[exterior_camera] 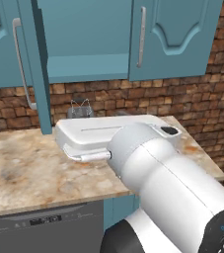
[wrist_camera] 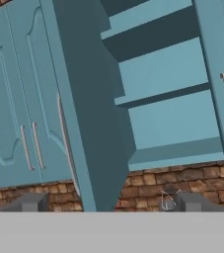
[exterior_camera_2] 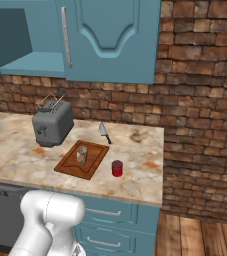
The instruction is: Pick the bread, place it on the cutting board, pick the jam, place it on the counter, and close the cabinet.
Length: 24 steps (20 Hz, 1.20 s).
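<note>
Fingertips (wrist_camera: 34, 202) spread, gripper empty; bread (exterior_camera_2: 82, 155) and jam (exterior_camera_2: 117, 168) are placed, so the cabinet door (wrist_camera: 91, 123) needs pushing shut.

A glossy white arm (exterior_camera: 172, 188) of rounded, tube-like segments with dark joints and small dark grey pincer (wrist_camera: 108, 202) tips.

Bread (exterior_camera_2: 82, 155): standing on the cutting board (exterior_camera_2: 70, 167), middle of it.
Jam (exterior_camera_2: 117, 168): on the counter (exterior_camera_2: 15, 150), just right of the board, near the front edge.
Toaster (exterior_camera_2: 52, 125): behind and left of the board, by the brick wall (exterior_camera_2: 195, 110).
Knife (exterior_camera_2: 104, 132): flat on the counter behind the board, right of the toaster.
Cabinet (wrist_camera: 168, 106): on the wall over the counter, one door (wrist_camera: 86, 123) swung out.
Dishwasher (exterior_camera: 44, 227): under the counter.
</note>
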Motion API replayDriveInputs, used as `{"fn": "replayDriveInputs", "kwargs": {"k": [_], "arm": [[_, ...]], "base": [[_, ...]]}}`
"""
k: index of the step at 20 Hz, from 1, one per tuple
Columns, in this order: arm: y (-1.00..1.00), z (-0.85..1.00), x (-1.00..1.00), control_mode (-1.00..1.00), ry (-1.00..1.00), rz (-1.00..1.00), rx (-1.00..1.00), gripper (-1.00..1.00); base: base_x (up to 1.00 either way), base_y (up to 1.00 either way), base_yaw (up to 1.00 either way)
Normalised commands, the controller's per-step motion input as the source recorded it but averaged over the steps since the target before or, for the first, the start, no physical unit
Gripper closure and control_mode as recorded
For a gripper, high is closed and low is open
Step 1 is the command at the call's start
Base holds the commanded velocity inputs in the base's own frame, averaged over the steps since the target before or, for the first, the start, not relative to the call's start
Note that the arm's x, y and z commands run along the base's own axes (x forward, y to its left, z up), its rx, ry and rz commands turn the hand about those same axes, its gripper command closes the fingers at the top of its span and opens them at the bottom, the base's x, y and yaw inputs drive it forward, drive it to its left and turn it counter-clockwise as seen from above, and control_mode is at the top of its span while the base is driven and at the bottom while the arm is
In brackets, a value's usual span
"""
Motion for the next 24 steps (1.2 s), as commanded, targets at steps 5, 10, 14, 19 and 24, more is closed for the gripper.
{"fn": "replayDriveInputs", "kwargs": {"k": [5, 10, 14, 19, 24], "arm": [[0.21, -0.03, 0.17, -1.0, -0.04, 0.0, 0.0, -1.0], [0.23, -0.07, 0.1, -1.0, -0.05, 0.0, 0.0, -1.0], [0.19, -0.09, 0.06, -1.0, -0.04, 0.0, 0.0, -1.0], [0.18, -0.12, 0.12, -1.0, -0.03, 0.0, 0.0, -1.0], [0.18, -0.1, 0.19, -1.0, -0.02, 0.0, 0.0, -1.0]], "base": [[0.0, 0.0, 0.0], [0.0, 0.0, 0.0], [0.0, 0.0, 0.0], [0.0, 0.0, 0.0], [0.0, 0.0, 0.0]]}}
